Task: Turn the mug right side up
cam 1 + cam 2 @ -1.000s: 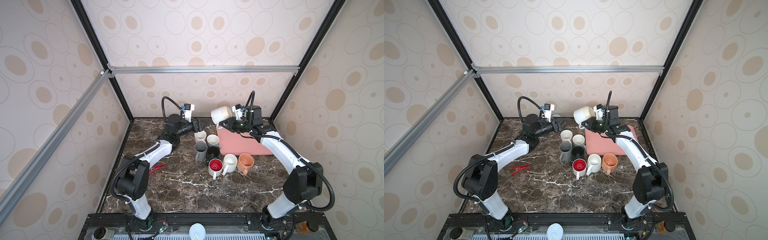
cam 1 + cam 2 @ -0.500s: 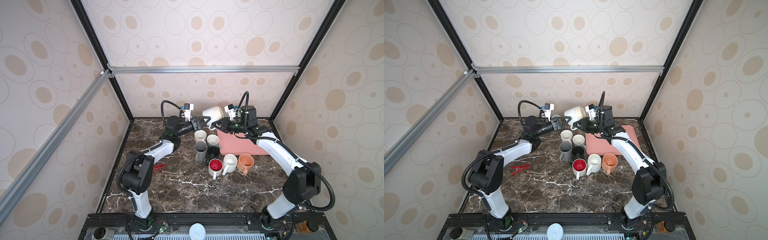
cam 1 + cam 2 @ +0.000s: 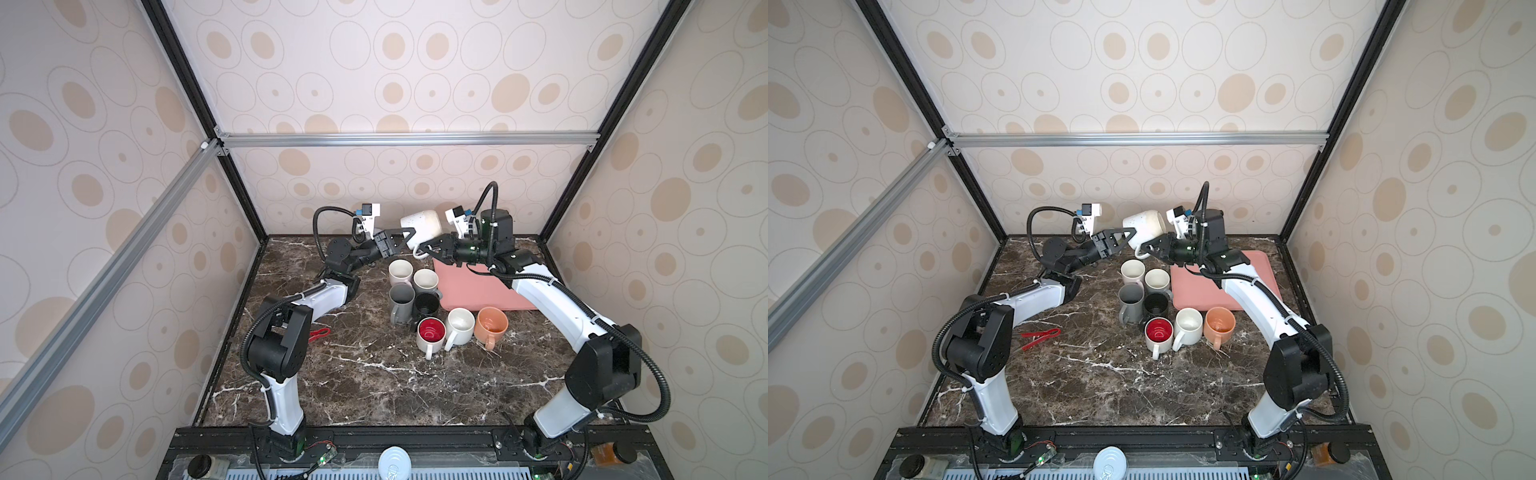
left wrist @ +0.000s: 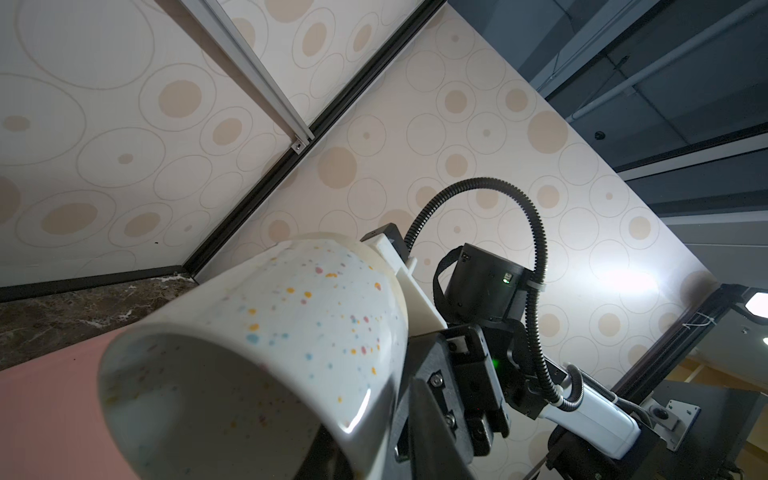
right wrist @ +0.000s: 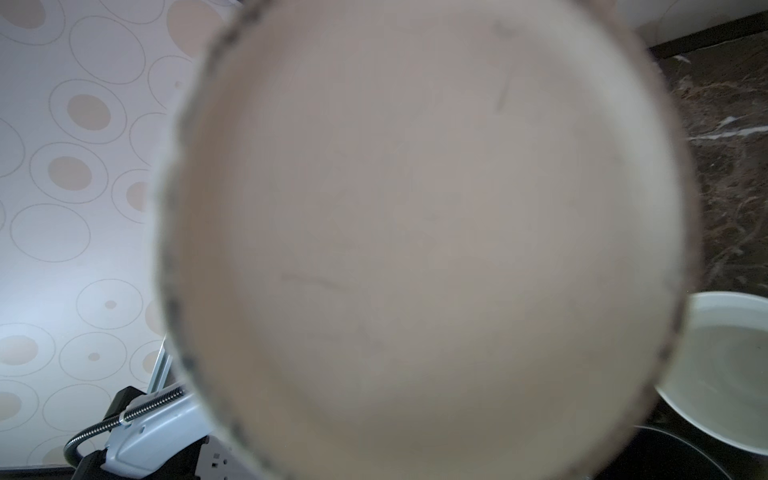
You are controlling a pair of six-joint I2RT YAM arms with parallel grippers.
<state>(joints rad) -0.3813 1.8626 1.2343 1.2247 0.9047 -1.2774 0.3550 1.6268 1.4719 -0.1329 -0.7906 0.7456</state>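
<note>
Where the two arms meet at the upper centre of both top views, the left gripper [image 3: 404,240] has its fingertips at the rim of the speckled mug [image 3: 422,223]; whether it clamps the rim cannot be told. The mug hangs in the air above the table [image 3: 353,374], tipped sideways, mouth toward the left gripper. The right gripper [image 3: 430,248] is closed on its handle, just left of the pink mat [image 3: 478,286].

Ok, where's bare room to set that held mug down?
For the speckled mug: the pink mat is bare, between the mug cluster and right arm; so is the marble tabletop in front of the cluster. The centre is crowded, seven mugs packed together.
</note>
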